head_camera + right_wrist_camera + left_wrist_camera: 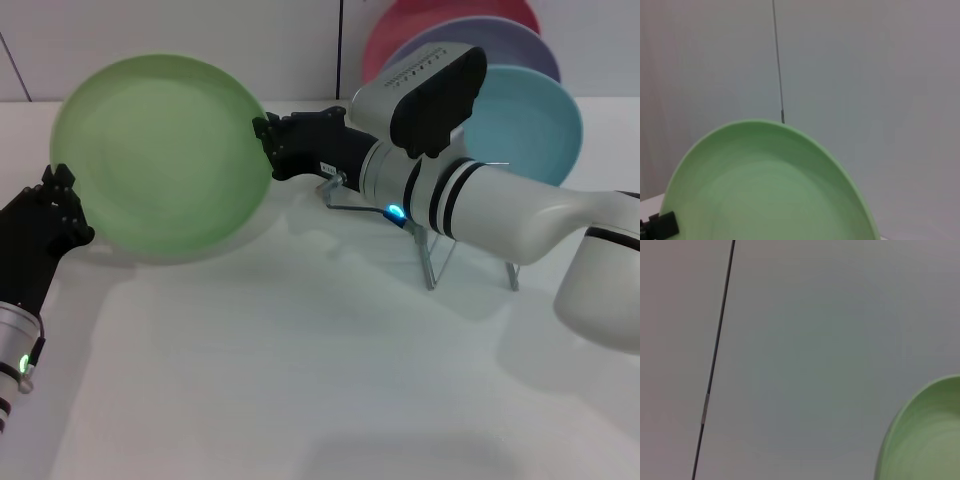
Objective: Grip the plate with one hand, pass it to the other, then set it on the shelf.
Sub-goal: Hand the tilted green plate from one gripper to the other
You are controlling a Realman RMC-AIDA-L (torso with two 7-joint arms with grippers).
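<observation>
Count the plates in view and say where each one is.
4. The round light green plastic plate is held up between the left gripper and right gripper. Turquoise-blue plate, lavender plate and pink plate stand behind the right arm; more may be hidden.

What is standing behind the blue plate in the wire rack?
Behind the blue plate stands a lavender plate, and behind that a pink plate, all upright in the rack. Only their upper edges show; the plates in front hide most of the rest.
</observation>
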